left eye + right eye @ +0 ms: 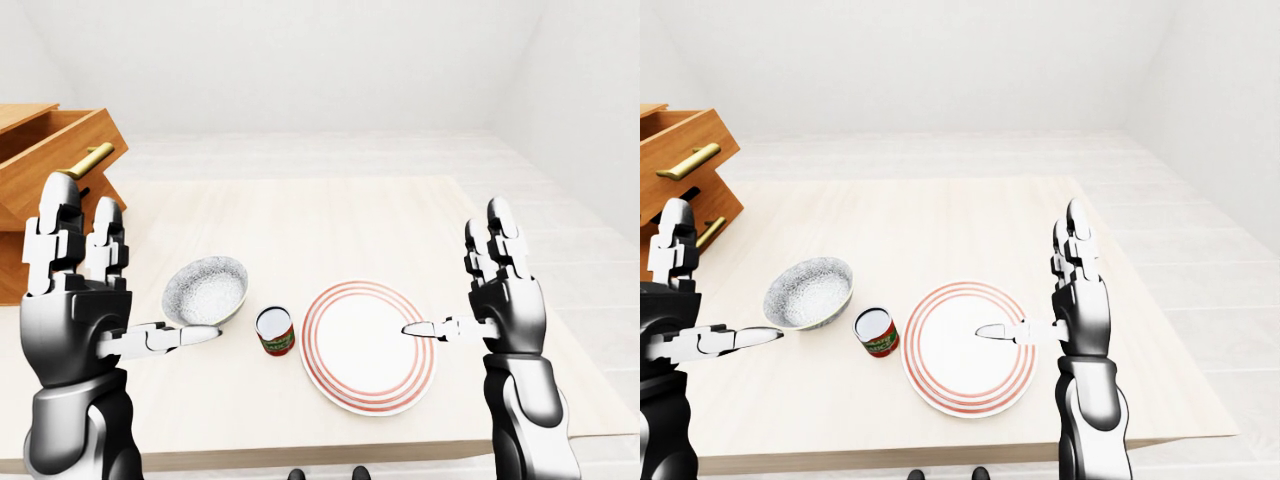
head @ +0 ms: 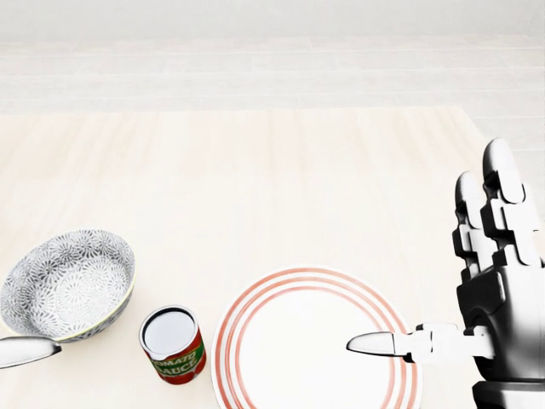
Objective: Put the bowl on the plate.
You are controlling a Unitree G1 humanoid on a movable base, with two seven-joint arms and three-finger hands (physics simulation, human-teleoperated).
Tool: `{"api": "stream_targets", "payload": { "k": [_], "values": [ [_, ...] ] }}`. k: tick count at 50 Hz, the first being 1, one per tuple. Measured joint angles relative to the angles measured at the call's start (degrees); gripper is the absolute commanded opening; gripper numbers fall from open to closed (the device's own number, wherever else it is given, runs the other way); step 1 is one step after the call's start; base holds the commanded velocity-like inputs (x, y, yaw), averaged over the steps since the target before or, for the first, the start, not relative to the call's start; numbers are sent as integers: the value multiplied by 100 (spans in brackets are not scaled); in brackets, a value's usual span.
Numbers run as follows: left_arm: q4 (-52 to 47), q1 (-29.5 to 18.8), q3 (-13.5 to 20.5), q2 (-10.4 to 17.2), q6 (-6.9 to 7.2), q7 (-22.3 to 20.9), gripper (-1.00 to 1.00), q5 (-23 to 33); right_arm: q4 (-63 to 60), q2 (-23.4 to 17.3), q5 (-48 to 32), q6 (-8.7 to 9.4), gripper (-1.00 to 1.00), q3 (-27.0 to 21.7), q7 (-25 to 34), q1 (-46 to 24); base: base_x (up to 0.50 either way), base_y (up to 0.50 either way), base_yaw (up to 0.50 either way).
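**Both hands open, bowl not yet on the plate**

The left hand [image 1: 75, 310] is raised with its fingers straight up and spread, and its thumb [image 1: 185, 337] is stretched out sideways. It holds nothing. The patterned grey bowl [image 1: 205, 290] sits upright on the pale wooden tabletop [image 1: 300, 220], just to the right of this hand in the left-eye view. The thumb tip ends close under the bowl's near rim, and whether they touch cannot be told.

The right hand [image 1: 505, 305] is also wide open and empty, fingers upright. Its thumb [image 1: 425, 329] points left, over the right part of the red-ringed plate [image 1: 350, 345]. The plate lies flat and bare just to the left of this hand.

A tomato sauce can [image 1: 275, 331] stands upright between the two hands, with the bowl near its left side and the plate near its right. It touches neither.

Beyond the left hand, at the upper left of the left-eye view, is a tilted wooden drawer [image 1: 50, 150] with a brass handle [image 1: 88, 158].
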Motion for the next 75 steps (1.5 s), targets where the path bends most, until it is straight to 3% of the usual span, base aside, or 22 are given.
{"api": "stream_targets", "payload": {
  "k": [15, 27, 38, 56, 75],
  "values": [
    [-12, -27, 30, 34, 0, -19, 100, 85, -49, 1, -75, 0, 100, 31, -4, 7, 0, 0, 0],
    [455, -226, -117, 223, 0, -3, 100, 584, -37, 1, -134, 0, 100, 3, -22, 4, 0, 0, 0],
    [1257, -476, -443, 557, 0, 38, 100, 1713, -4, 0, -135, 0, 100, -72, -3, 30, 0, 0, 0],
    [2084, -700, -743, 874, 0, -2, 100, 3554, 98, 13, -112, 0, 100, -155, 61, 82, 0, 0, 0],
    [2578, -621, -791, 957, -29, -71, 100, 4956, 202, 9, -100, 0, 100, -235, 100, 99, 0, 0, 0]
  ]
}}
